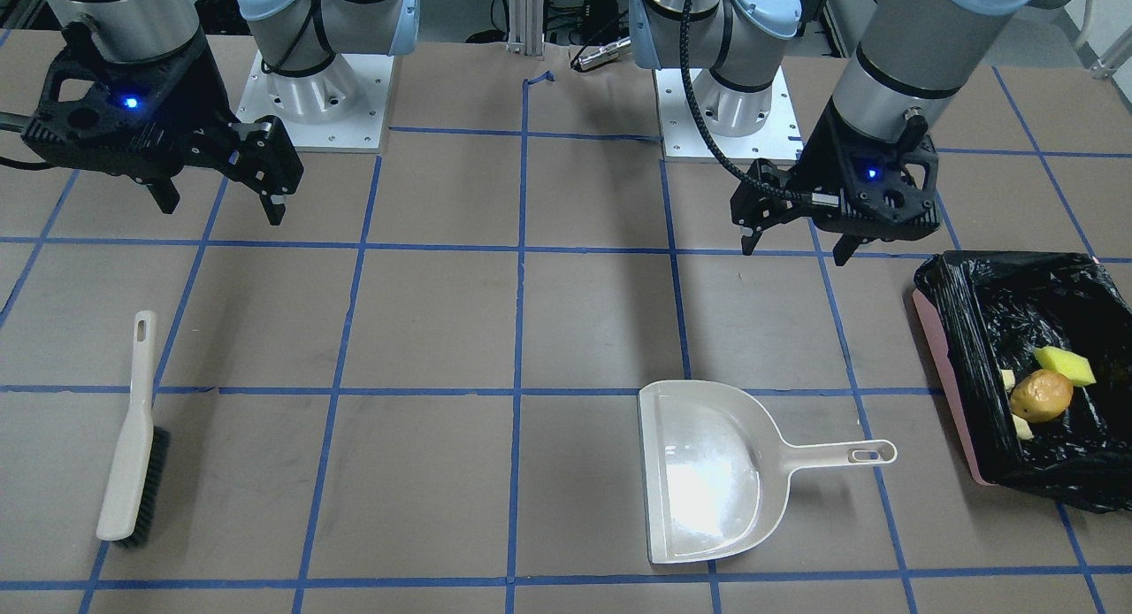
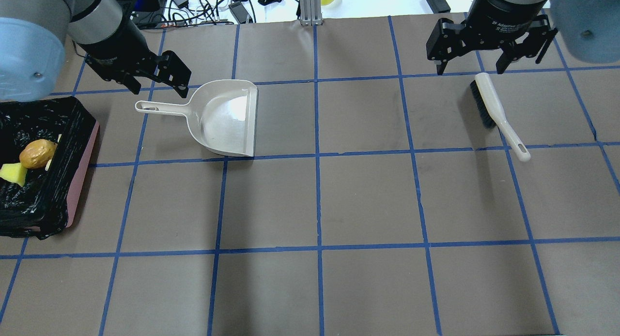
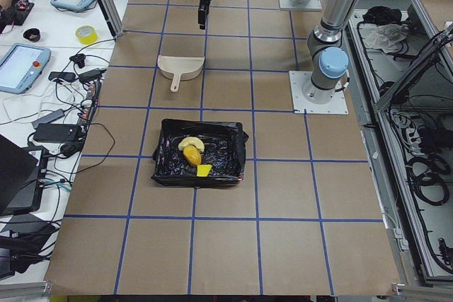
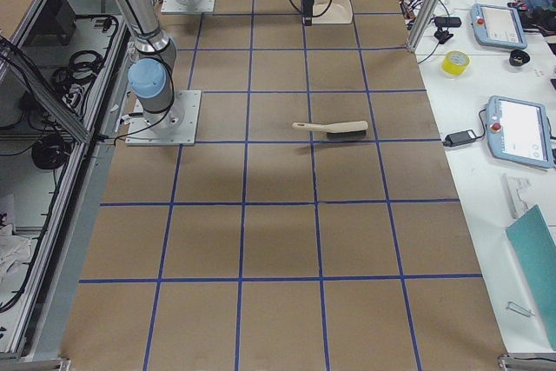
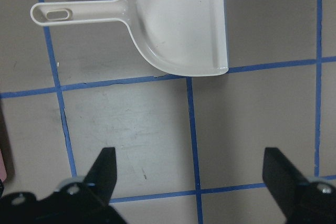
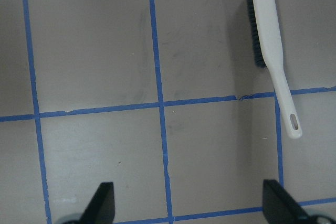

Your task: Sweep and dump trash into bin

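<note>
**Trash is in the bin, both pincers hang open**

Far to the left of the left pincer sits the pink bin (image 2: 80, 181), lined with a shiny black bag (image 2: 29, 205). All the trash that shows is inside it. The brown bun (image 2: 38, 153) lies on the bag, and the yellow sponge (image 2: 13, 173) lies right next to it. A small pale bit (image 1: 1023, 428) peeks out beside the bun. It may be the croissant piece, but too little of it shows to be sure.

The left pincer (image 2: 158, 90) hangs in the air with its two fingers spread wide. It holds nothing. The white dustpan (image 2: 227, 120) lies flat on the brown table (image 2: 368, 200), close to this pincer. Its handle points toward the bin side and its wide mouth points away from the bin. The left wrist view shows the dustpan out in front of the spread fingers, not touching them.

Well off to the right, the right pincer (image 2: 471, 69) also hangs in the air, spread wide and holding nothing. The brush (image 2: 494, 108) lies on the table close to this pincer, apart from its fingers. The dark bristles are at the end far from the pincer, and the handle with the hole in it points toward it.
</note>
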Tool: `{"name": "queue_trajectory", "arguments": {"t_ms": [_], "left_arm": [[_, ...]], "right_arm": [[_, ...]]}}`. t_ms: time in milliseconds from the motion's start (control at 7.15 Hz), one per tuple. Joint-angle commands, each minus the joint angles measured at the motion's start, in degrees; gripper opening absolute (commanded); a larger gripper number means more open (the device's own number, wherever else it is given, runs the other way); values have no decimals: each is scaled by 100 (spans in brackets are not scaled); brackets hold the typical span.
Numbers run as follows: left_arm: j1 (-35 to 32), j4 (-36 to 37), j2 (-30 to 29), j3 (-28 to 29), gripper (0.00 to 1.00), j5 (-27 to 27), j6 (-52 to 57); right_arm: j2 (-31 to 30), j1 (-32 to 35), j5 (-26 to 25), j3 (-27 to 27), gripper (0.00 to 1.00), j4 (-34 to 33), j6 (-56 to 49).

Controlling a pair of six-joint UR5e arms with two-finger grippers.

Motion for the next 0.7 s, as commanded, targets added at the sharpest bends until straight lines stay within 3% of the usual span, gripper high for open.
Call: {"name": "queue_trajectory", "arguments": {"t_ms": [0,559], "left_arm": [[-21,-241,161,-21,100,-37,-132],[-30,-250,215,-38,100,-54,-132]], "right_arm": [[-1,0,0,0,100,6,0],[8,0,0,0,100,6,0]]}}
